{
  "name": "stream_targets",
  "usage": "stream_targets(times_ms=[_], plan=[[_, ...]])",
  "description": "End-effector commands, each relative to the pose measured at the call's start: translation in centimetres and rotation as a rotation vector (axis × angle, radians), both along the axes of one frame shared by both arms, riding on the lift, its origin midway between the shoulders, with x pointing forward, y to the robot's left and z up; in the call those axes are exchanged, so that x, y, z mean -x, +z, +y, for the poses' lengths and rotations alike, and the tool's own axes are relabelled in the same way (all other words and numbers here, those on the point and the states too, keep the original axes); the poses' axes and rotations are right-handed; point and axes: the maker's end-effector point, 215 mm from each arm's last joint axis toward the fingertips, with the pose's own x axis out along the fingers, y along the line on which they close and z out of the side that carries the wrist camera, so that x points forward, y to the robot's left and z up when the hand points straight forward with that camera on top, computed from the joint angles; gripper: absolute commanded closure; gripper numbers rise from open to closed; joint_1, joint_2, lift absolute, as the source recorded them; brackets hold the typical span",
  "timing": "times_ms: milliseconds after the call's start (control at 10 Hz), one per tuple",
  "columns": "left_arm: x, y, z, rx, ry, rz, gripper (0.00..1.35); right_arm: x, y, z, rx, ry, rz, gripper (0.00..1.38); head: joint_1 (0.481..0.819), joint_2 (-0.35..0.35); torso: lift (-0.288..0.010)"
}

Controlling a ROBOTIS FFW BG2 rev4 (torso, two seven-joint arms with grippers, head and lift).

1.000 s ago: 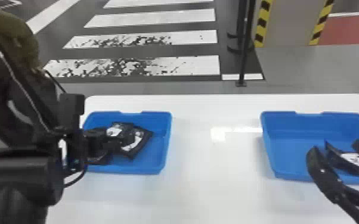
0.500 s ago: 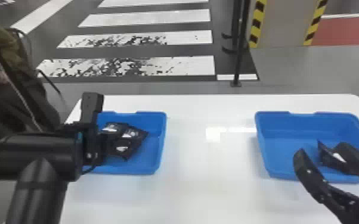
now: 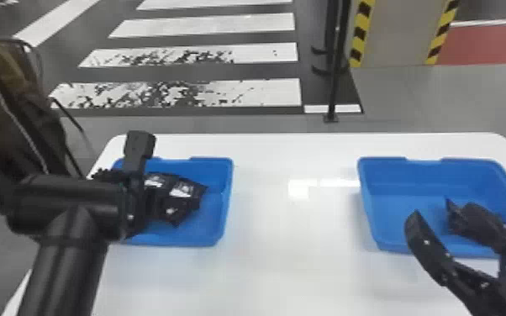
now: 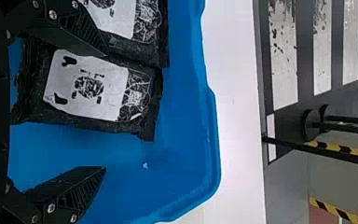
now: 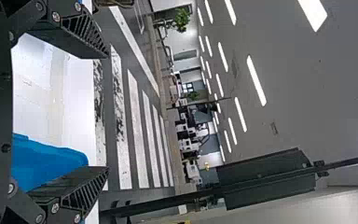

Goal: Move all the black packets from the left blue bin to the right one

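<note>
My left gripper (image 3: 138, 147) is over the left blue bin (image 3: 212, 229), beside several black packets (image 3: 185, 190) with white labels. The left wrist view has its two fingers wide apart, the left gripper (image 4: 105, 111) holding nothing; one finger overlaps the packets' edge, the other is above bare bin floor. A labelled packet (image 4: 91, 88) lies between them, nearer the first, with another packet (image 4: 144, 28) alongside. My right gripper (image 3: 443, 214) stands open over the near part of the right blue bin (image 3: 403, 206); one finger partly hides a dark packet (image 3: 454, 210) there. Between the right gripper (image 5: 108, 112) fingertips is nothing.
Both bins stand on a white table (image 3: 294, 252), with a wide gap of tabletop between them. Beyond the table's far edge are a black pole (image 3: 335, 80) and a striped floor. A person's dark sleeve is at the far left, behind my left arm.
My left gripper has moved down and right, now more upright over the left bin. My right gripper has shifted slightly left, and its finger covers more of the packet behind it.
</note>
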Motion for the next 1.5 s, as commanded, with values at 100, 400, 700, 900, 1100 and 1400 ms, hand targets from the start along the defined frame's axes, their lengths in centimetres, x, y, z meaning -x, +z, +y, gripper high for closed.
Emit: stream_targets(times_ms=[100,400,700,900,1100,1400], plan=[[0.3,-1.4,0.9,-0.014,0.021,0.045,0.17,-0.1,-0.4,0.2,-0.011,0.005,0.009,0.18,0.695,0.132,-0.14],[-0.1,-1.8,0.7,-0.003,0.017,0.045,0.46,-0.1,-1.3,0.2,-0.024,0.009,0.029,0.18,0.695,0.136,-0.14],[-0.6,-1.4,1.3,-0.024,0.002,0.012,0.82,-0.1,-1.4,0.2,-0.033,0.01,0.033,0.18,0.695,0.138,-0.14],[-0.4,-1.6,1.8,-0.071,-0.011,0.013,1.19,0.0,-1.5,0.3,-0.04,0.014,0.037,0.18,0.695,0.142,-0.14],[-0.1,0.9,0.6,-0.049,-0.04,-0.093,1.21,0.1,-0.9,0.6,-0.038,0.027,0.024,0.18,0.695,0.148,-0.14],[4.0,8.5,-4.4,0.016,-0.126,-0.3,1.21,-0.2,0.2,1.5,-0.038,0.074,0.002,0.17,0.695,0.125,-0.14]])
